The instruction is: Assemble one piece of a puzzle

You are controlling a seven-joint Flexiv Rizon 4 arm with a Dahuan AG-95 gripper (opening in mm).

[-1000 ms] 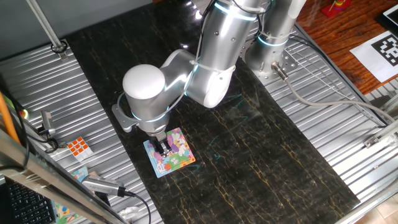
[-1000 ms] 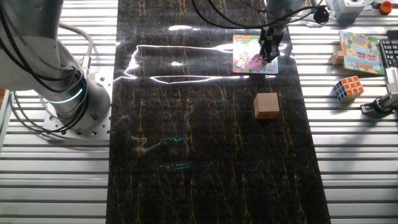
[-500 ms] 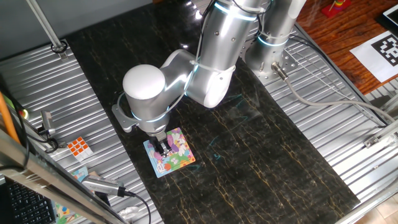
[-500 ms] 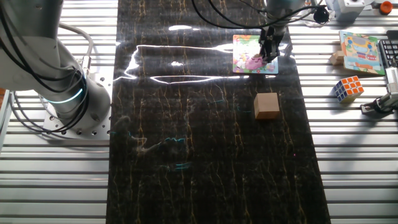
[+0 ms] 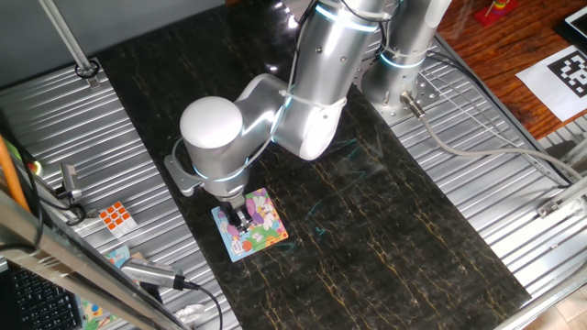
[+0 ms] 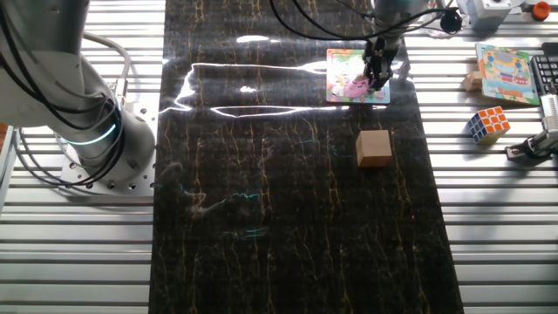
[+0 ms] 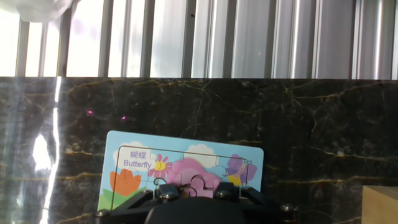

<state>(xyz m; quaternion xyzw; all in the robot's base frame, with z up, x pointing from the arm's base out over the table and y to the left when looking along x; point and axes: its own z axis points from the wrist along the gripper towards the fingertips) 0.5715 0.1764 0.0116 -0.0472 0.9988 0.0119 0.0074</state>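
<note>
The puzzle point(image 5: 268, 235) lies flat on the dark table strip, a light blue board with a pink, yellow and green cartoon point(image 6: 342, 71) and the word Butterfly point(image 7: 138, 168). My gripper point(image 5: 243, 220) stands straight down on it point(image 6: 377, 78). In the hand view the gripper point(image 7: 198, 190) has the pink knobbed piece point(image 7: 198, 181) between its jaws, level with the board's picture. The jaws sit close on either side of the piece. The fingertips themselves are mostly hidden by the black gripper body.
A tan wooden cube point(image 6: 373, 147) stands on the strip a short way from the board, also at the hand view's lower right corner point(image 7: 382, 204). On the ribbed metal lie a small twisty cube point(image 6: 487, 123), a second picture board point(image 6: 503, 71) and a black tool point(image 5: 151, 273).
Almost nothing differs; the arm's white joint has shifted by a hair, and the gripper stays on the board.
</note>
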